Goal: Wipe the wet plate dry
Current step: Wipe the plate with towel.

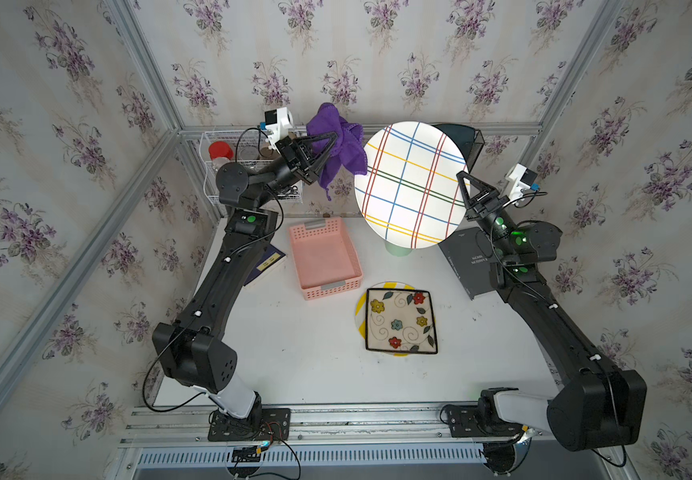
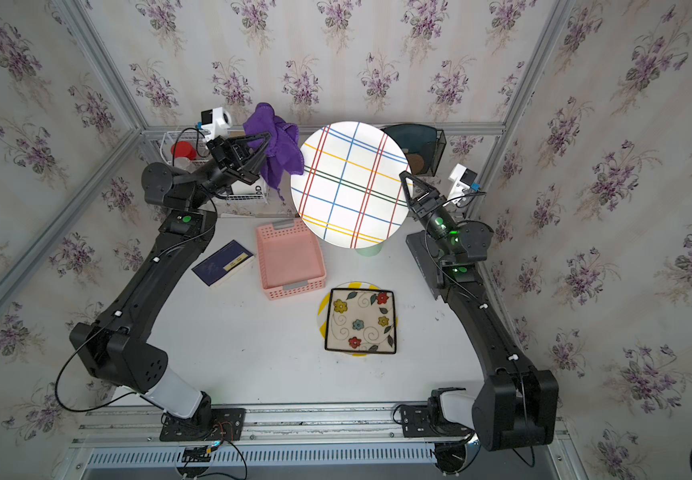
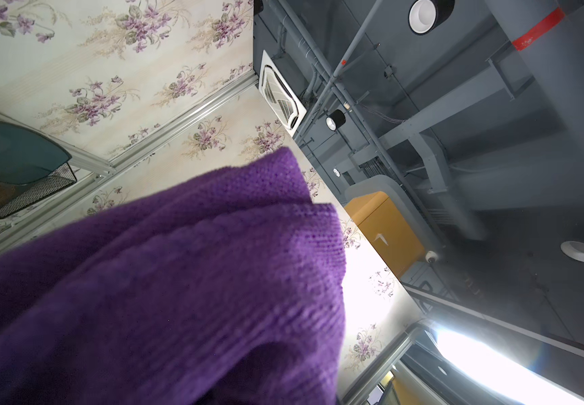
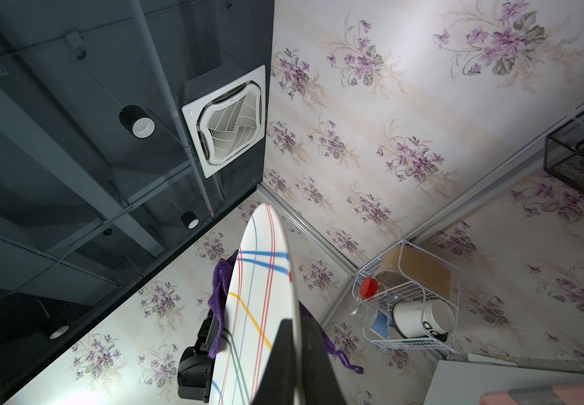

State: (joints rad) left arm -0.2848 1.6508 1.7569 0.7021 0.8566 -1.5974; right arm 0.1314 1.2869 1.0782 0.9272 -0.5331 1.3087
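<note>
A round white plate (image 1: 411,185) (image 2: 350,185) with coloured crossing lines is held up in the air, tilted to face the top views. My right gripper (image 1: 462,179) (image 2: 406,178) (image 4: 296,324) is shut on its right rim, one finger on each face. A purple cloth (image 1: 348,153) (image 2: 282,153) (image 3: 178,280) hangs bunched from my left gripper (image 1: 334,139) (image 2: 267,139), which is shut on it. The cloth hangs right at the plate's left rim; in the right wrist view the cloth (image 4: 218,287) shows on both sides of the plate (image 4: 259,298). Cloth hides the left jaws in the left wrist view.
On the table lie a pink basket (image 1: 325,259), a square flowered plate (image 1: 400,322) on a yellow-striped round one, a green cup (image 1: 398,249) below the raised plate, a black book (image 1: 467,262) and a blue book (image 2: 224,262). A wire rack (image 1: 228,166) and a mesh holder (image 1: 467,141) stand at the back.
</note>
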